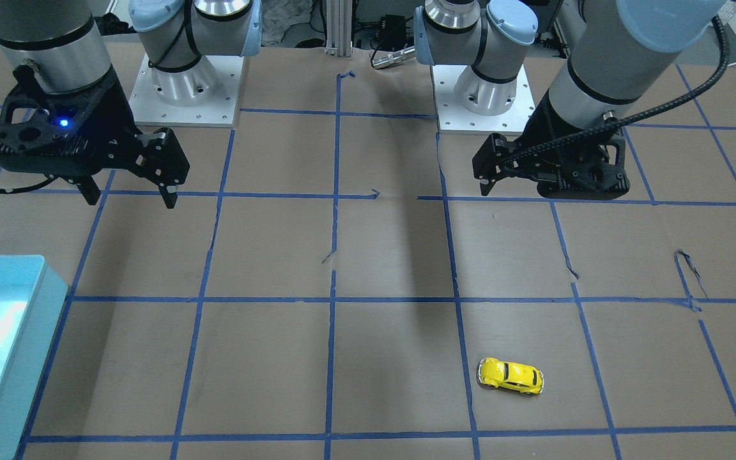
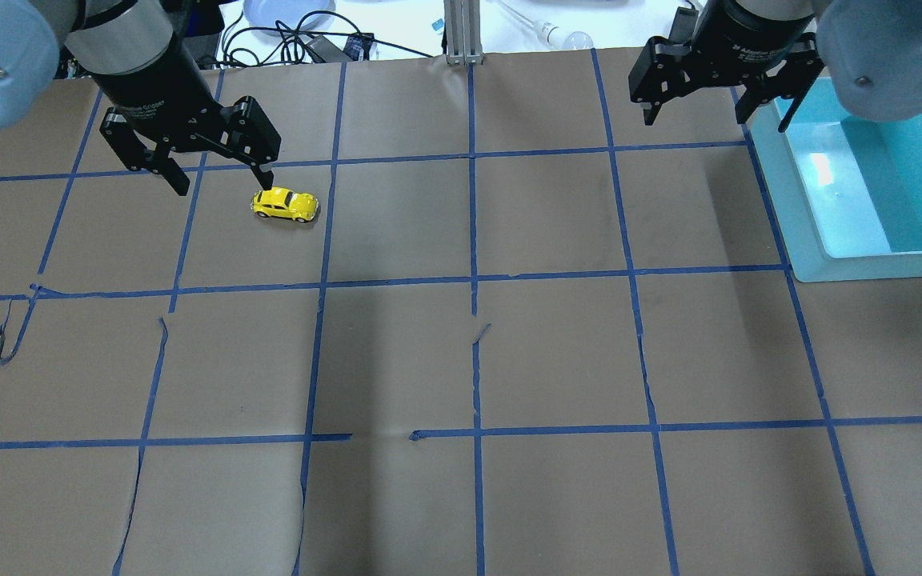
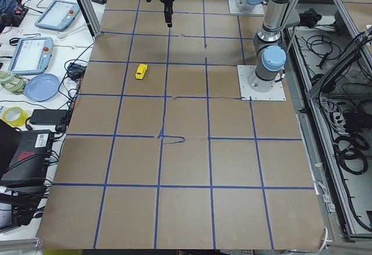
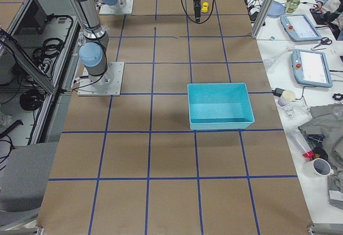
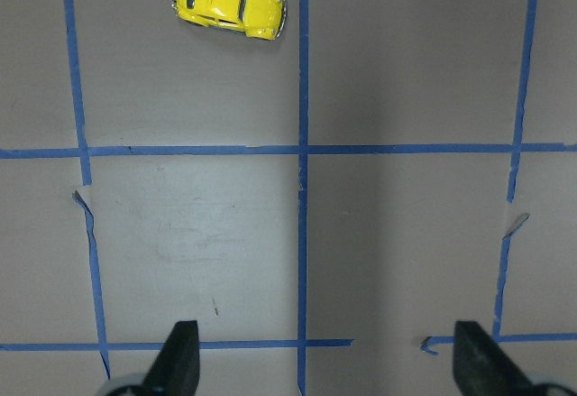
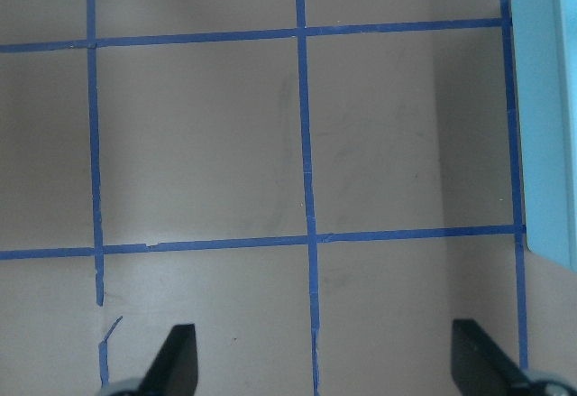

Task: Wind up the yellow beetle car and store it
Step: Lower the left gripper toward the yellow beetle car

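Note:
The yellow beetle car stands on its wheels on the brown table, on my left side. It also shows in the overhead view, the left wrist view and both side views. My left gripper hangs open and empty above the table, well apart from the car, which lies ahead of the fingertips. My right gripper is open and empty, hanging beside the teal bin.
The teal bin sits on my right side; its edge shows in the right wrist view. Blue tape lines grid the brown paper, which has some tears. The arm bases stand at the table's back.

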Available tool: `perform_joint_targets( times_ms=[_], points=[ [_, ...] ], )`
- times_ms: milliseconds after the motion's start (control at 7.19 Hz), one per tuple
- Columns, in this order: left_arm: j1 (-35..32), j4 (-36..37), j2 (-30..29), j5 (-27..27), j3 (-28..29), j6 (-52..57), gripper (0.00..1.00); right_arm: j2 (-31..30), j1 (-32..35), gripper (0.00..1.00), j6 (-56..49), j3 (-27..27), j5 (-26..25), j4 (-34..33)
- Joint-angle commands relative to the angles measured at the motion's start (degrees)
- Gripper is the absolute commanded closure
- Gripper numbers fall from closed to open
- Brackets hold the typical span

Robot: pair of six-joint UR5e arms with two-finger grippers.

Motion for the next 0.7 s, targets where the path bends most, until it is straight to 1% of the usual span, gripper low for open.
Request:
perform_joint_targets(
  times_ms=[0, 556],
  points=[
    [0.1, 1.2, -0.4, -0.2, -1.2, 0.1, 0.0, 0.0, 0.0, 0.0, 0.0, 0.1, 0.0, 0.0],
    [0.1, 2.1, -1.0, 0.0, -1.3, 0.0, 0.0, 0.0, 0.0, 0.0, 0.1, 0.1, 0.0, 0.0]
  ],
)
